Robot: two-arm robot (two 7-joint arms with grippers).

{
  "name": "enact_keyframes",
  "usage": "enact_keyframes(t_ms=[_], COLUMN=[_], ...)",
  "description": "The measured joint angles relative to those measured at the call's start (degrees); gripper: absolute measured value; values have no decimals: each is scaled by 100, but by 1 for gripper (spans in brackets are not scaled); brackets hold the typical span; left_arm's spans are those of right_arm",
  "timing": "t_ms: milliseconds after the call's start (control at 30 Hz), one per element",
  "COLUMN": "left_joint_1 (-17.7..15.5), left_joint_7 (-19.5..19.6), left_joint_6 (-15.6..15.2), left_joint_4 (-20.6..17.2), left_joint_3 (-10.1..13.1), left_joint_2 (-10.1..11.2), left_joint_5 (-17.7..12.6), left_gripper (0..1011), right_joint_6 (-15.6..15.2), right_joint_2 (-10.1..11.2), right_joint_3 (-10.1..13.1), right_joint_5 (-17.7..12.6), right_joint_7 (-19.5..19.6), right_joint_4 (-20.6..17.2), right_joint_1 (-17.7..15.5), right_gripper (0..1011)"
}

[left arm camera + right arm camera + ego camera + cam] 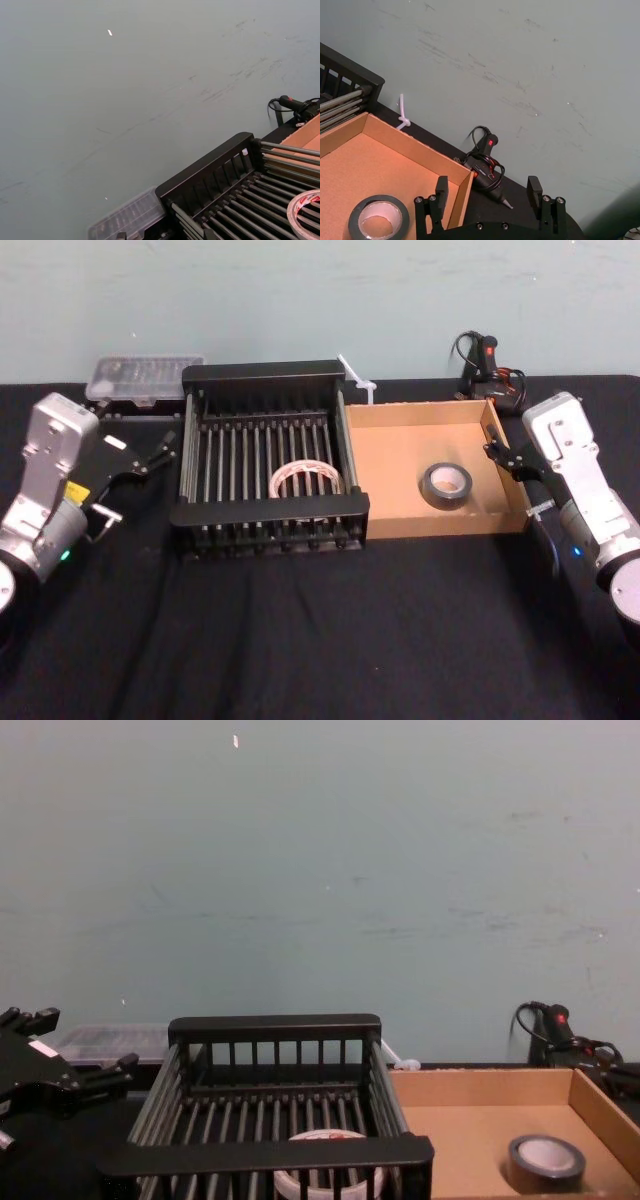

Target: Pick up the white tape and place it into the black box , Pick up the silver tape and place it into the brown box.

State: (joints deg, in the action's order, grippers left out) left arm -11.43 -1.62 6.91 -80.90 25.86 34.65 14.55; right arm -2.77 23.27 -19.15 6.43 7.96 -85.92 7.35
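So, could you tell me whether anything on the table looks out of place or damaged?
Nothing stands out. The white tape lies flat in the black box, and the silver tape lies flat in the brown box. The left tool and the right tool are both open and empty beside the boxes.

Even, soft indoor light — faint shadows, no glare; pics slightly soft throughout.

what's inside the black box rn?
The white tape lies flat on the bars inside the black box, toward its front right. From the chest view the front rim hides the roll's middle. Nothing else visible inside.
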Motion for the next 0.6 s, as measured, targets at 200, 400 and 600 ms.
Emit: enact_keyframes(t_ms=[200, 400, 600], left_joint_1=[0, 0, 0], left_joint_7=[0, 0, 0], left_joint_6=[0, 0, 0], left_joint_4=[0, 0, 0], left_joint_3=[0, 0, 0], left_joint_2=[0, 0, 0], left_joint_5=[0, 0, 0], left_gripper=[1001, 1002, 1001], right_joint_6=[0, 0, -1], right_joint_2=[0, 0, 0], right_joint_3=[0, 0, 0], right_joint_5=[0, -1, -1], right_joint_7=[0, 0, 0], right_joint_4=[0, 0, 0], right_joint_1=[0, 0, 0], right_gripper=[1002, 1002, 1002])
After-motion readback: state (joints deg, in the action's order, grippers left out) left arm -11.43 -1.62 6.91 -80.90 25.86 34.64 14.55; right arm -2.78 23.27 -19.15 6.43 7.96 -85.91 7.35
